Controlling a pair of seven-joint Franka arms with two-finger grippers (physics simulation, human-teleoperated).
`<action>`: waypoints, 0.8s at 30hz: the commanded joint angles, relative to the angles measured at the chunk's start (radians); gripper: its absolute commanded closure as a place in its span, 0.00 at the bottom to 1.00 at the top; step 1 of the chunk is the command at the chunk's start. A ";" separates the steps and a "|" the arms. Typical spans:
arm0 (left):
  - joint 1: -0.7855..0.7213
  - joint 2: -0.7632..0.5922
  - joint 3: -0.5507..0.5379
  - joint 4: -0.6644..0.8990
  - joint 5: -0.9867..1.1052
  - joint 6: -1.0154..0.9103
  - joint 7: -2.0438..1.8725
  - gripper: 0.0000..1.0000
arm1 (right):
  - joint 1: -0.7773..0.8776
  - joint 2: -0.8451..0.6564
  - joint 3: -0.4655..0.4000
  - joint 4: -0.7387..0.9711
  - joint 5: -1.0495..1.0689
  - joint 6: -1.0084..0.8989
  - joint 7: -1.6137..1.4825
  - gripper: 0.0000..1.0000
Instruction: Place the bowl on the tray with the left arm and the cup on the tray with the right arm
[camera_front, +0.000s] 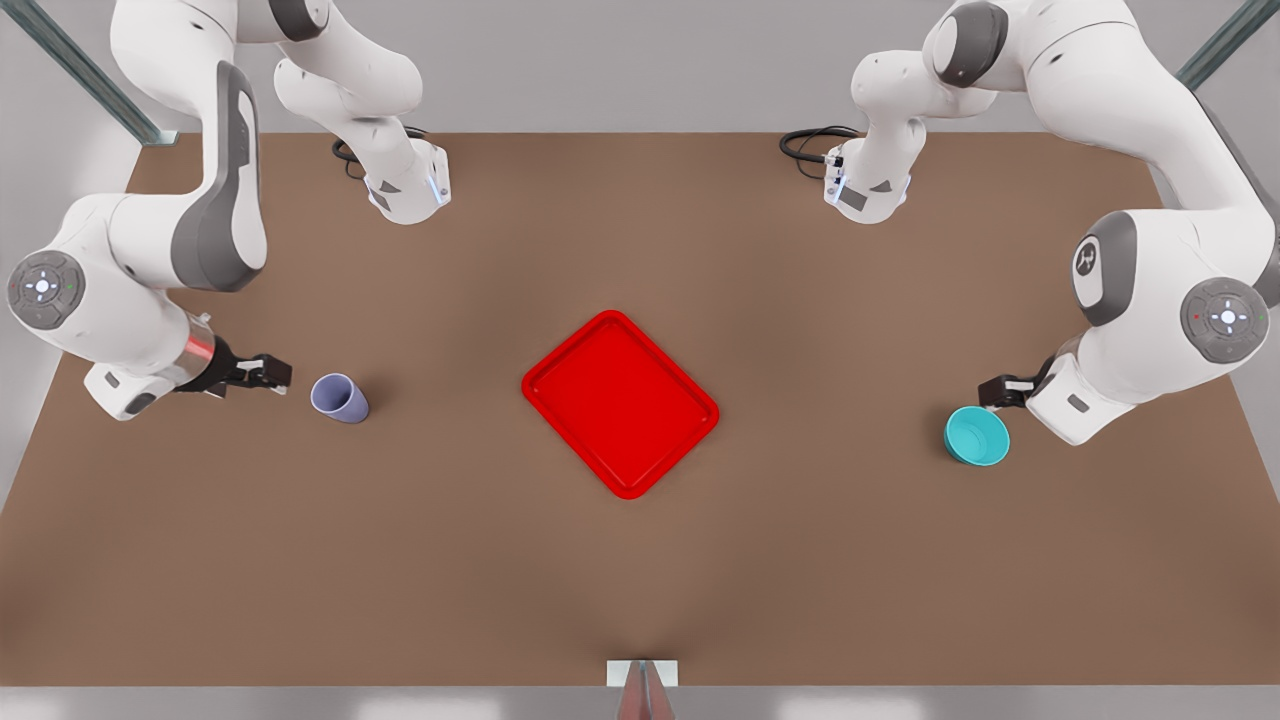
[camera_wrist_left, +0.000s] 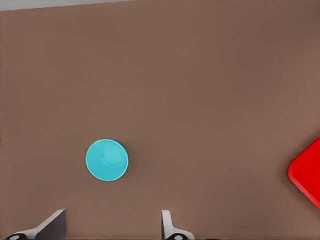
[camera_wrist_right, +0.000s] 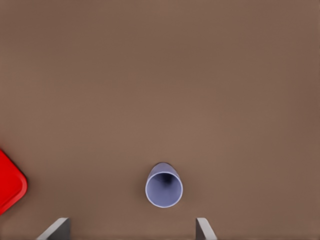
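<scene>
The red tray (camera_front: 620, 400) lies turned like a diamond at the table's middle; a corner of it shows in both wrist views (camera_wrist_left: 307, 172) (camera_wrist_right: 10, 182). The teal bowl (camera_front: 978, 436) (camera_wrist_left: 107, 160) stands upright on the table at the front view's right. My left gripper (camera_front: 992, 392) (camera_wrist_left: 113, 222) hovers just behind it, open and holding nothing. At the front view's left the lavender cup (camera_front: 340, 398) (camera_wrist_right: 164, 189) stands upright. Beside it, on the side away from the tray, my right gripper (camera_front: 270, 375) (camera_wrist_right: 131, 227) is open and holds nothing.
Both arm bases (camera_front: 405, 185) (camera_front: 868, 185) stand at the table's far edge with black cables (camera_front: 810, 145) beside them. A small white and red marker (camera_front: 642, 680) sits at the near edge. Bare brown tabletop separates each object from the tray.
</scene>
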 joint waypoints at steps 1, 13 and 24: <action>0.000 0.000 0.000 -0.001 0.010 0.001 0.003 0.00 | 0.000 0.001 0.000 0.001 -0.002 0.002 -0.003 0.00; 0.181 0.130 0.173 -0.505 -0.354 0.470 0.525 0.00 | -0.046 -0.041 -0.008 -0.413 -0.005 0.379 -0.031 0.00; 0.219 0.294 0.170 -0.465 -0.394 0.570 0.591 0.37 | -0.094 0.005 -0.028 -0.625 -0.002 0.624 -0.093 0.00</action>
